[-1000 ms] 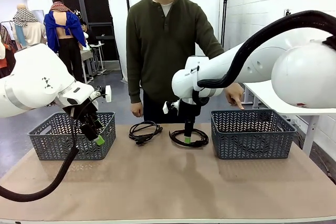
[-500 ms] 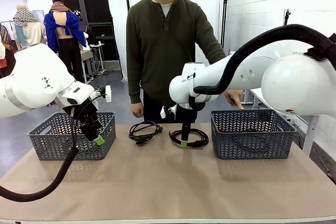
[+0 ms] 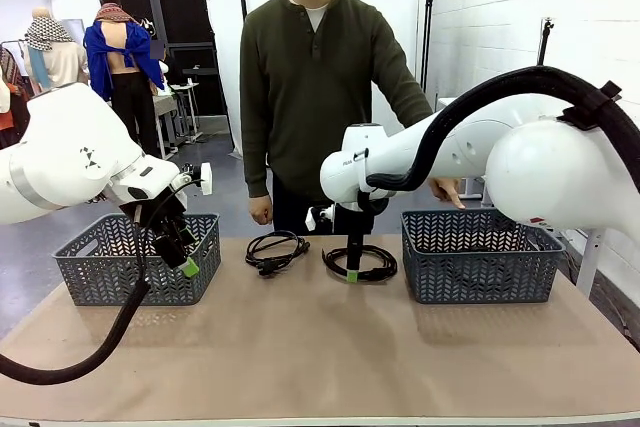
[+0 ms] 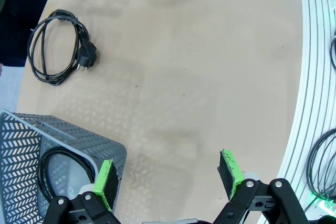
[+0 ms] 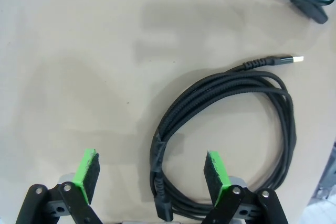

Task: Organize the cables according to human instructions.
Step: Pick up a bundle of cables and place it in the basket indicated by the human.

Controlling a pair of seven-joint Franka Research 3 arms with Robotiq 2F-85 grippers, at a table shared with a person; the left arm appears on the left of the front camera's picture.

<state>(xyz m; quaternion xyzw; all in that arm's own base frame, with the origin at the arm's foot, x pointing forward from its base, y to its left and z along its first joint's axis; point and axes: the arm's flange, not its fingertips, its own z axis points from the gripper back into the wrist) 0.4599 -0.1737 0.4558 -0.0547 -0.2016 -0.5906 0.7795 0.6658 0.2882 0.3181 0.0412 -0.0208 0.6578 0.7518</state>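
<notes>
Cord (image 5: 286,114), black, braided, coiled in a round loop, lies on the matte tan worktop (image 5: 79,51) beneath my right claw (image 5: 150,161), green pads spread wide, gripping nothing. My left claw (image 4: 167,167) gapes empty beside a grey lattice plastic basket (image 4: 31,142).

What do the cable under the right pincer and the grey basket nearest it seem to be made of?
Cable: likely a braided fabric sheath, matte black; a woven texture shows. Basket: probably moulded plastic, matte grey, with chevron cut-outs in its walls.
</notes>
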